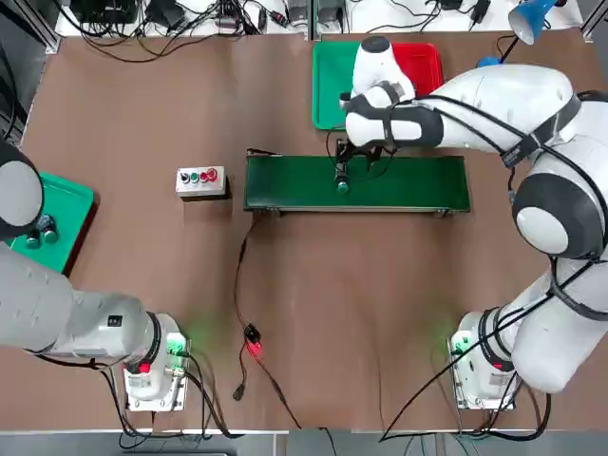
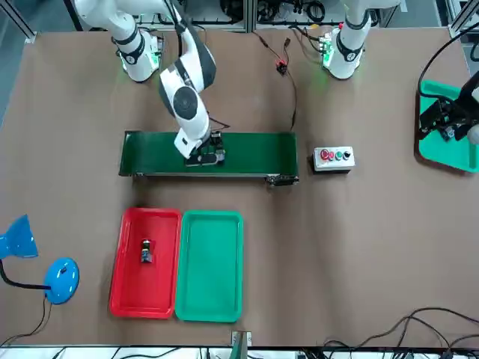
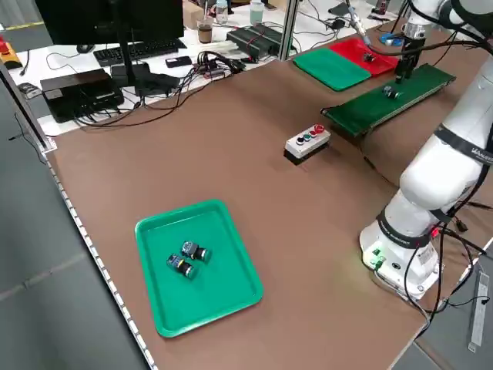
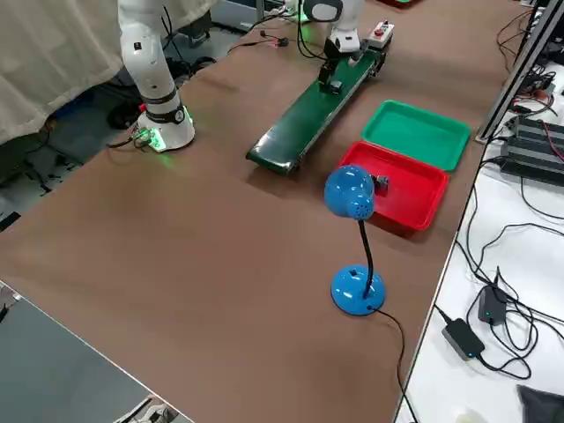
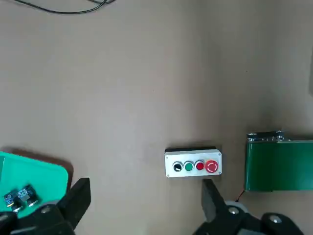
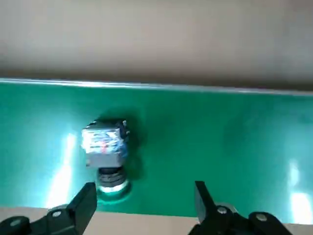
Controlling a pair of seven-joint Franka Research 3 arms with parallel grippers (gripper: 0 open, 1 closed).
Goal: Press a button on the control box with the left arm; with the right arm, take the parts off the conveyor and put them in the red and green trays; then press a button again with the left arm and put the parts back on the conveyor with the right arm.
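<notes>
One right claw (image 6: 142,205) | spread, pointing down | over conveyor (image 6: 220,142) part (image 6: 105,147)

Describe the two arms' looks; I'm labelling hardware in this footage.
Both arms are glossy white with dark grey joint bands. The right arm carries black cables along its links; its gripper is black. The left gripper is black too. Each base glows green.

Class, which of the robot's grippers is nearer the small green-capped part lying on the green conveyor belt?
Right. The right gripper hovers just above the small green-capped part; the left gripper is parked far off, high over the table between the separate green tray and the button box.
</notes>
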